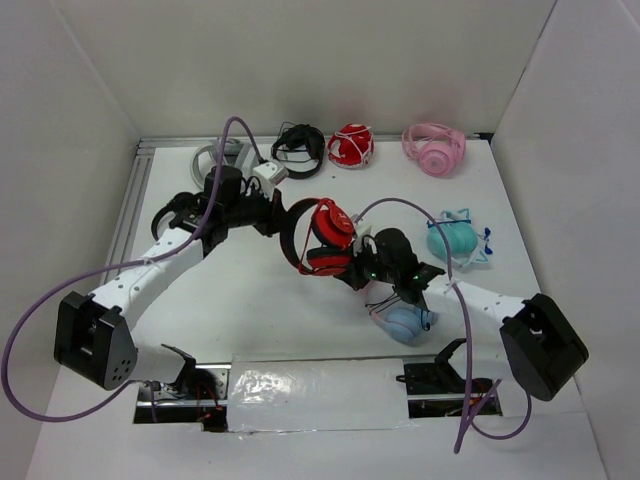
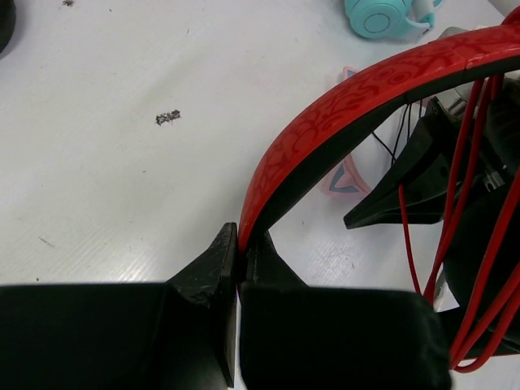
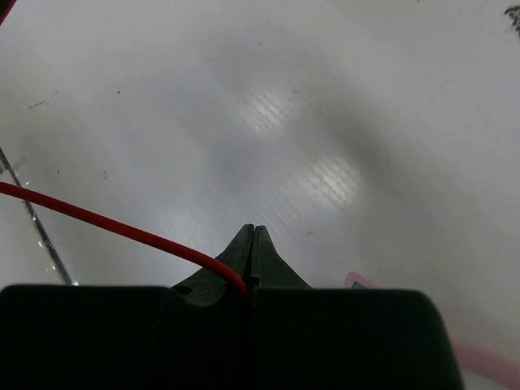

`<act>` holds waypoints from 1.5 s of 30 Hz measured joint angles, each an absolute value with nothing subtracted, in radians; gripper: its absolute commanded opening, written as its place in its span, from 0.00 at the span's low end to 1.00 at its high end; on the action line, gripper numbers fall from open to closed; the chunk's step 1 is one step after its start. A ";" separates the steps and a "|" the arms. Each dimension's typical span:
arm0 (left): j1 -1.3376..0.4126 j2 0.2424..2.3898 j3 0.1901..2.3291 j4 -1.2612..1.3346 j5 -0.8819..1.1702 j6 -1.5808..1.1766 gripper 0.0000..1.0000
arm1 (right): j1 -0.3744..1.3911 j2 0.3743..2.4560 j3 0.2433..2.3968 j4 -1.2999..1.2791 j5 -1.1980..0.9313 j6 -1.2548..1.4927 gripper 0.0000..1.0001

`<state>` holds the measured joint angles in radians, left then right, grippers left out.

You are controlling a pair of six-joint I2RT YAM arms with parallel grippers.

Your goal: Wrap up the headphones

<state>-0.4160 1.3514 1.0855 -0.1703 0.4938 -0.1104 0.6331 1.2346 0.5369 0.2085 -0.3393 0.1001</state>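
Note:
The red headphones (image 1: 325,235) are held up above the middle of the table, between the two arms. My left gripper (image 1: 281,222) is shut on the black-and-red headband (image 2: 349,106), which runs up and to the right from its fingertips (image 2: 241,244). Several strands of the thin red cable (image 2: 455,211) hang at the right of the left wrist view. My right gripper (image 1: 362,264) is just right of the earcups. It is shut on the red cable (image 3: 122,230), which enters the closed jaws (image 3: 253,236) from the left.
Along the back edge lie grey headphones (image 1: 225,155), an all-black pair (image 1: 300,145), a compact red pair with white cord (image 1: 351,146) and a pink pair (image 1: 435,148). A teal pair (image 1: 455,240) lies at the right. A pale blue pair (image 1: 405,323) lies under the right arm.

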 measured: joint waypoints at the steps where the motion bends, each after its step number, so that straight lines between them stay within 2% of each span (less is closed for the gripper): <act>1: -0.416 1.351 1.079 -0.160 0.495 -0.107 0.00 | 0.631 1.235 0.537 0.199 -0.347 0.110 0.00; 8: -0.364 1.352 1.043 -0.105 0.579 -0.044 0.00 | 0.623 1.234 0.539 0.162 -0.391 0.141 0.09; 11: -0.350 1.354 1.032 -0.105 0.608 -0.009 0.00 | 0.598 1.248 0.565 0.140 -0.427 0.145 0.08; 13: -0.360 1.374 1.042 -0.116 0.607 0.035 0.00 | 0.582 1.284 0.629 0.133 -0.457 0.149 0.00; 14: -0.364 1.393 1.056 -0.122 0.606 0.052 0.00 | 0.572 1.304 0.661 0.131 -0.473 0.149 0.00; 22: -0.373 1.619 1.298 -0.150 0.591 0.159 0.00 | 0.453 1.452 0.841 0.048 -0.537 0.145 0.00; 33: -0.448 2.110 1.797 -0.250 0.514 0.241 0.00 | 0.243 1.720 1.048 -0.173 -0.542 0.078 0.00; 39: -0.456 2.219 1.905 -0.257 0.451 0.300 0.00 | 0.222 1.908 1.240 -0.332 -0.535 0.028 0.00; 45: -0.463 2.308 1.999 -0.265 0.440 0.341 0.00 | 0.212 1.942 1.301 -0.431 -0.454 0.065 0.02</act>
<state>-0.4633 2.3085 1.9987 -0.2646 0.4404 0.3412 0.2115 1.9419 1.3006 -0.4309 -0.4538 0.0654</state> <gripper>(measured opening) 0.104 0.041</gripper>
